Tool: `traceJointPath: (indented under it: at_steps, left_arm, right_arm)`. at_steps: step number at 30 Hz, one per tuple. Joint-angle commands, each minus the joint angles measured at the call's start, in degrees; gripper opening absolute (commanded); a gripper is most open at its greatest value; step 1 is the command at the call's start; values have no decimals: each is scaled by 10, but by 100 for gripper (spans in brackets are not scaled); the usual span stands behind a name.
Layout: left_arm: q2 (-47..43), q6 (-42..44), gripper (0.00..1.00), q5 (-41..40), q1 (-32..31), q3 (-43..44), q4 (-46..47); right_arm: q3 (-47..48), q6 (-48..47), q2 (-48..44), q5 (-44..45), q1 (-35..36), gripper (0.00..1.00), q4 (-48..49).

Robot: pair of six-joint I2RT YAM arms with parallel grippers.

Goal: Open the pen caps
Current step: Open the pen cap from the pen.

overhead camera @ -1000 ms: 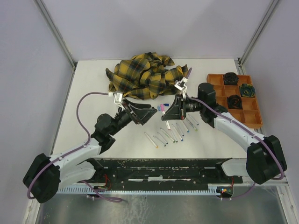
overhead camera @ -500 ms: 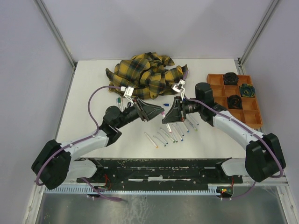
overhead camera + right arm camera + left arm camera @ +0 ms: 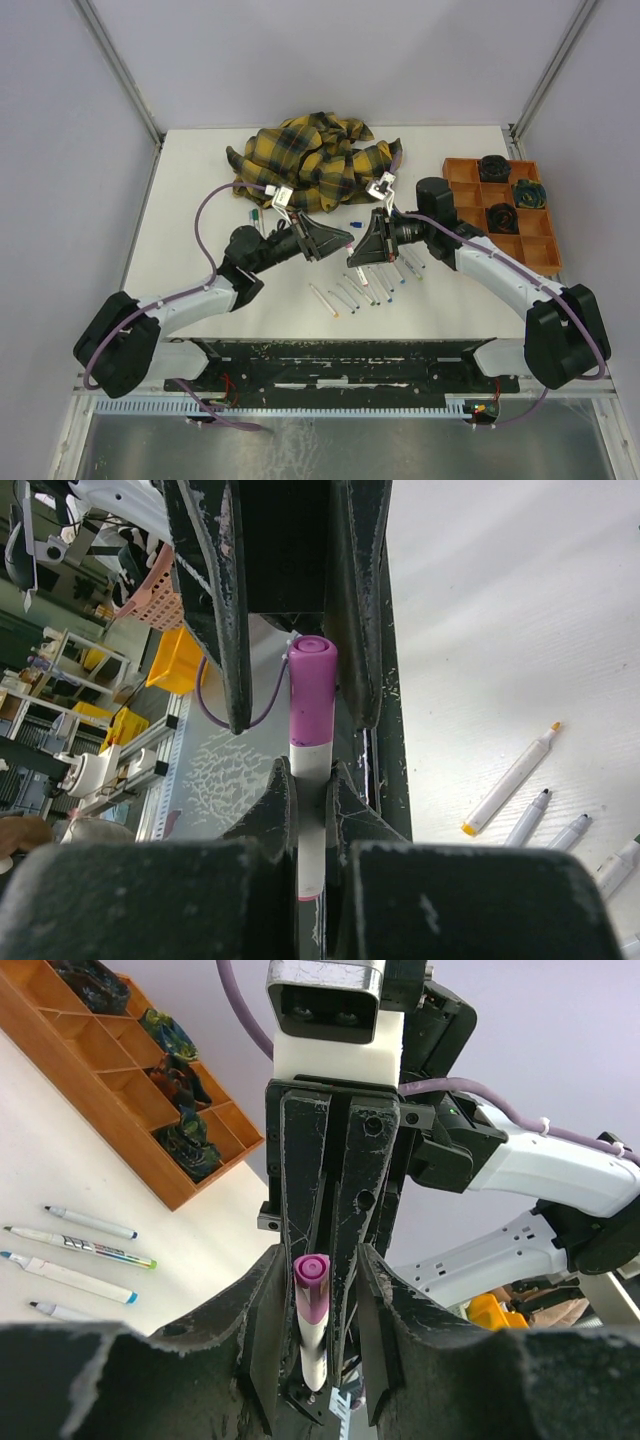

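place: robotics lab | signs: panel-walled test table (image 3: 190, 230), shelving (image 3: 75, 655), yellow bin (image 3: 177, 658), pink basket (image 3: 160, 598)

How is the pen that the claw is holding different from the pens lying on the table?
The purple-capped pen wears its cap; the loose pens near it show bare pointed tips. The purple-capped pen is up off the table, pinched by its white body in the right claw; the loose pens lie flat with nothing holding them. Both kinds have thin white bodies.
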Motion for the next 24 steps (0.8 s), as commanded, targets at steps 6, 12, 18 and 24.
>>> traceJointPath:
  at_steps: [6, 12, 18, 24]
  left_arm:
    - [21, -28, 39, 27, 2, 25, 42]
    - [26, -20, 3, 25, 2, 35, 37]
    - [-1, 29, 3, -4, 63, 89, -29]
    - [25, -30, 3, -29, 185, 167, 35]
  right_arm:
    - [30, -12, 4, -10, 4, 0, 4]
    - [31, -14, 9, -12, 6, 0, 0]
    - [35, -19, 27, -14, 22, 0, -11]
    - [42, -44, 50, -7, 54, 0, -40]
